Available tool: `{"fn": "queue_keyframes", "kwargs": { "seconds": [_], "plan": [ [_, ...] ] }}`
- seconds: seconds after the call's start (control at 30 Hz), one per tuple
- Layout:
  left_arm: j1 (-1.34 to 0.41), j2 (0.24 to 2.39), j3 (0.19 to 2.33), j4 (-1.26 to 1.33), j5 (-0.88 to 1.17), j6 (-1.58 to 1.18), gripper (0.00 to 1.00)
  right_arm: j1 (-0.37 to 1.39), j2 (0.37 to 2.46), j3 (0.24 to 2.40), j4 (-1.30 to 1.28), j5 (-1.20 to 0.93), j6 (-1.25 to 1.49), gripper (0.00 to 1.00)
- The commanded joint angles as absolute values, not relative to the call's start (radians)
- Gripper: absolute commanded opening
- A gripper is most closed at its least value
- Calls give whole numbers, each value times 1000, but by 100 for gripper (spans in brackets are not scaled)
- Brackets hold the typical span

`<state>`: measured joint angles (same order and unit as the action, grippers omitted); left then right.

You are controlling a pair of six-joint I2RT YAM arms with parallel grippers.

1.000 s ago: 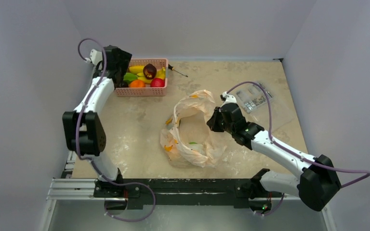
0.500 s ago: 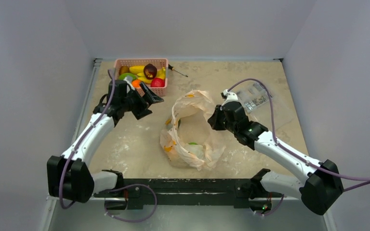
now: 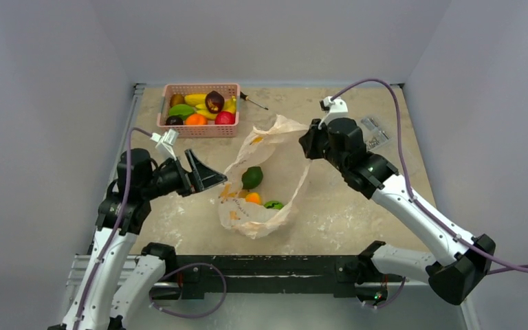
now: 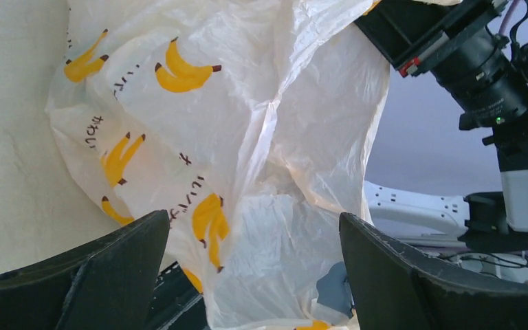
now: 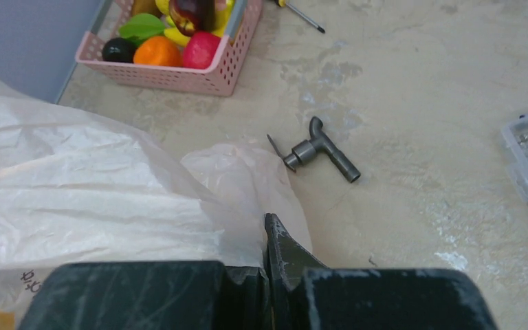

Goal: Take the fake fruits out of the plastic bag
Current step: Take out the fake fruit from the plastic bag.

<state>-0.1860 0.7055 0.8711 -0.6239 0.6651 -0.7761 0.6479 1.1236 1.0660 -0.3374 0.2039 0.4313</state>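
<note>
- Right claw (image 3: pixel 311 142) is closed on the upper rim of the thin, crinkly pale peach plastic bag (image 3: pixel 275 148). In the right wrist view the film is pinched between its black fingers (image 5: pixel 285 258), and this rim is held up above the table.
- Left claw (image 3: pixel 203 174) is opened wide and grips nothing. It points at the left side of the bag, near it but apart. In the left wrist view the bag wall, printed with yellow bananas, shows between the two dark fingers (image 4: pixel 103 275).
- The bag rests with its lower part on the beige mottled table (image 3: pixel 357 206), about in the middle, with the mouth open to the top camera.
- Inside the bag lies a green rounded toy fruit (image 3: pixel 251 177). Just below it are a small orange round thing (image 3: pixel 253 198) and a smaller green piece (image 3: pixel 273 204), both too small to tell what they are.
- A pink plastic basket (image 3: pixel 199 131) stands at the far left of the table, well apart from the bag. It holds a yellow toy banana bunch (image 3: pixel 196 99), a dark maroon round fruit (image 3: pixel 214 101) and other fruits.
- A small screwdriver (image 3: pixel 254 102) lies just beside the basket, on its right.
- A grey metal elbow-shaped part (image 5: pixel 320 149) lies on the table past the bag.
- A flat clear packet of small parts (image 3: pixel 375 134) lies behind the right arm.
</note>
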Motion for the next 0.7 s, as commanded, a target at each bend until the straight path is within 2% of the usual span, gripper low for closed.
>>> {"fn": "queue_keyframes", "kwargs": {
  "seconds": [0.0,0.2,0.4,0.47,0.57,0.67],
  "plan": [
    [-205,624,846,-561,750,-856,93,652,1114,1175,-360,172,368,0],
    [-294,550,847,-511,725,-896,92,674,1153,1101,-201,-26,403,0],
    [-457,517,811,-488,638,-924,91,723,1250,1157,-303,41,400,2],
    [-552,517,779,-407,577,-962,90,727,1251,1155,-351,96,395,15],
    [-754,604,794,-345,407,-947,89,727,1267,1181,-479,176,375,29],
    [-935,768,894,-382,246,-883,86,728,1251,1183,-582,254,375,54]
  ]
}}
